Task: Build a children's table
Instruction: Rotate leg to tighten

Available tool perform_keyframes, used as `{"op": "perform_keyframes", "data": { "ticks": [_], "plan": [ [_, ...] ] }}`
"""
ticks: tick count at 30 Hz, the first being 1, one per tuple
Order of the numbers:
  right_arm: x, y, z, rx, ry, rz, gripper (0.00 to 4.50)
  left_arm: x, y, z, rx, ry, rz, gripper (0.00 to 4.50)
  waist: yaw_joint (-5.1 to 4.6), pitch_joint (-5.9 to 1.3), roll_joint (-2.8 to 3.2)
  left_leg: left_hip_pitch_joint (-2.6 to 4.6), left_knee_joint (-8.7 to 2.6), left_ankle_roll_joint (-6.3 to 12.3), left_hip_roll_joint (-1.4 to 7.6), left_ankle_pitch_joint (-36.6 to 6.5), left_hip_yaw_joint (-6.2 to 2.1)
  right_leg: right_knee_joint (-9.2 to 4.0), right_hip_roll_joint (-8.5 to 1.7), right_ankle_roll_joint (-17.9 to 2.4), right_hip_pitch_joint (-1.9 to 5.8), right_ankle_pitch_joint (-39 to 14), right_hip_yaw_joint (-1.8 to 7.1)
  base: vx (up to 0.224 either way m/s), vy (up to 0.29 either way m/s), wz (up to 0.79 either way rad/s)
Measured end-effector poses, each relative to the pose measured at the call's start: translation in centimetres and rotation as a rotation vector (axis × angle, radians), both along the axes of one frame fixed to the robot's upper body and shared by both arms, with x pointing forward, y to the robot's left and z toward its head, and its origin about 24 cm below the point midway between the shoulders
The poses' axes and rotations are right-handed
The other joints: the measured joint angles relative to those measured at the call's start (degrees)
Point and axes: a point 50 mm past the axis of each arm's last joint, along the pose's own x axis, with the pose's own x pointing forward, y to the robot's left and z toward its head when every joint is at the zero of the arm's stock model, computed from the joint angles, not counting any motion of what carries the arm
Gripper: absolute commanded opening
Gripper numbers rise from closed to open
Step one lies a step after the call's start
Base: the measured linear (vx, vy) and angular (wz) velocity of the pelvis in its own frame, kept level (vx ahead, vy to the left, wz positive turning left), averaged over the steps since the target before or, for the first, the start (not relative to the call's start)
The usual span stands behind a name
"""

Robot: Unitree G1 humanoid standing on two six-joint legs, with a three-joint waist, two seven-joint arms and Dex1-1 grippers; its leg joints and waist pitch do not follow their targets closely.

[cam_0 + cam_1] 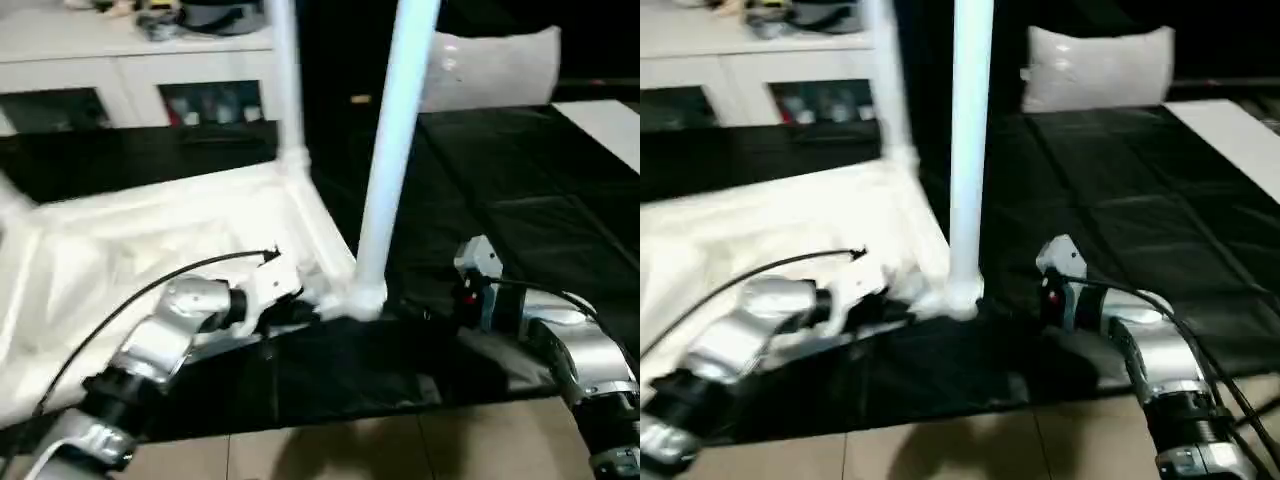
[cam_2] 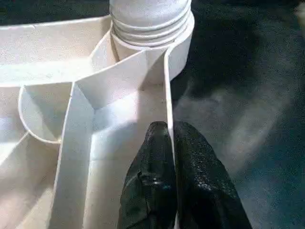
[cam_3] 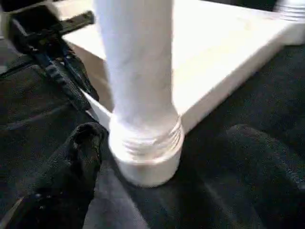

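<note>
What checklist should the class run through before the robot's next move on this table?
1. Near leg upright in its corner socket: ok.
2. Leg fully screwed down: not ok, threads show above the socket.
3. Left gripper shut on the table top's rim: ok.
4. Right gripper open, fingers either side of the leg, not squeezing: ok.
5. Far leg standing in its socket: ok.
6. Remaining legs fitted: cannot tell.

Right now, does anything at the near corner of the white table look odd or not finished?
Yes. The near white tubular leg still shows screw threads above the round corner socket of the white ribbed plastic tabletop, so it seems not fully seated.
</note>
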Motion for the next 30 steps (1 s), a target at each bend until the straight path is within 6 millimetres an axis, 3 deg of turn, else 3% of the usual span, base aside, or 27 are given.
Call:
{"op": "perform_keyframes", "data": {
  "ticks": [7,16,17,30],
  "plan": [
    [-0.7,1.8,-0.7,0.035,0.075,0.122,3.33,-0.6,-0.3,0.0,0.010,0.036,-0.084,0.00,1.24,0.04,-0.26,0.43,-0.01,-0.07,-0.01,0.0,0.38,0.05,0.00,0.0,0.27,0.0,0.21,0.000,0.000,0.00],
    [-0.8,2.4,-0.9,0.048,0.105,0.159,2.71,-0.7,-0.3,0.0,0.011,0.047,-0.104,0.00,1.35,0.01,-0.31,0.45,-0.03,-0.07,-0.02,0.0,0.43,0.04,0.01,0.0,0.29,0.0,0.26,0.000,0.000,0.00],
    [-0.8,2.4,-0.9,0.048,0.106,0.160,2.44,-0.7,-0.3,0.0,0.011,0.047,-0.104,0.00,1.35,0.01,-0.31,0.45,-0.03,-0.07,-0.02,0.0,0.43,0.04,0.01,0.0,0.29,0.0,0.26,0.000,0.000,0.00],
    [-1.0,2.7,-0.8,0.049,0.096,0.145,2.10,-0.9,-0.5,-0.2,-0.012,0.072,-0.054,0.00,1.28,-0.04,-0.39,0.57,-0.02,-0.10,-0.02,0.0,0.46,0.05,0.01,0.0,0.36,0.0,0.28,0.000,0.000,0.00]
  ]
}}
